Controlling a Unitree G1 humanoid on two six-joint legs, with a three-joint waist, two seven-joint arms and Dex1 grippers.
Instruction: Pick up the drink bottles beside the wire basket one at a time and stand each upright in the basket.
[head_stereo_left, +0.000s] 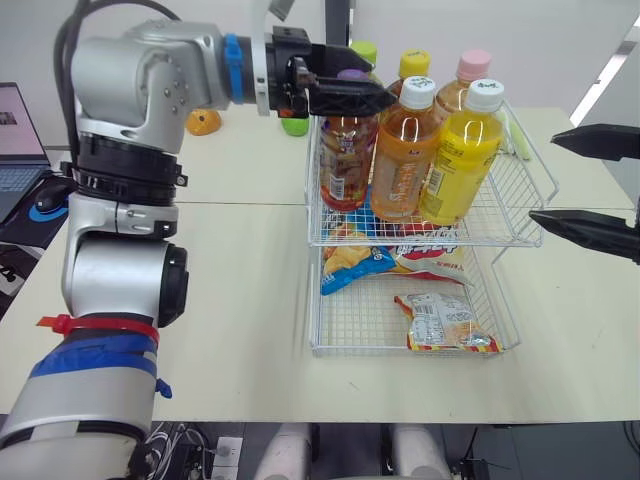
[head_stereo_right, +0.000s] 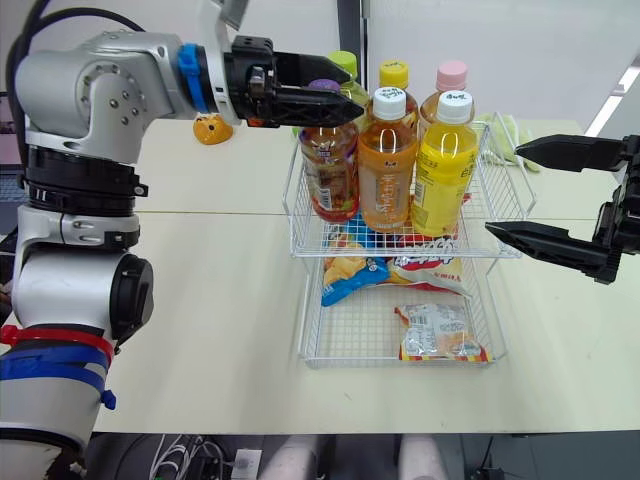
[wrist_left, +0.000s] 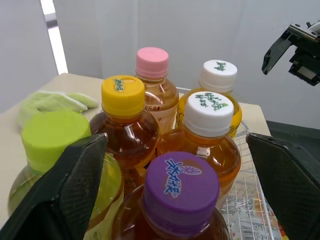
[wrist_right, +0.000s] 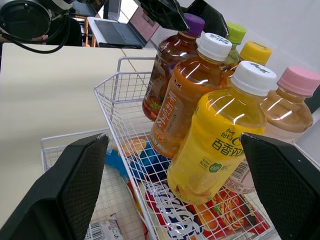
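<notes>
Btl w/ green cap (wrist_left: 52, 134) behind L fingers (wrist_left: 67, 192)

Six drink bottles are stood upright and close together in the upper tier of the white wire basket (head_stereo_left: 523, 190). In front are set the purple-capped bottle (head_stereo_left: 347, 160), the white-capped amber bottle (head_stereo_left: 404, 155) and the white-capped yellow bottle (head_stereo_left: 461, 155). Behind are set the green-capped bottle (wrist_left: 50, 137), the yellow-capped bottle (wrist_left: 123, 97) and the pink-capped bottle (wrist_left: 152, 65).

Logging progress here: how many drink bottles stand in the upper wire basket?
6, all upright in the upper basket: nearest row purple-capped bottle, white-capped orange bottle, white-capped yellow bottle; behind them green-capped bottle, yellow-capped bottle, pink-capped bottle. None seems hidden.
</notes>
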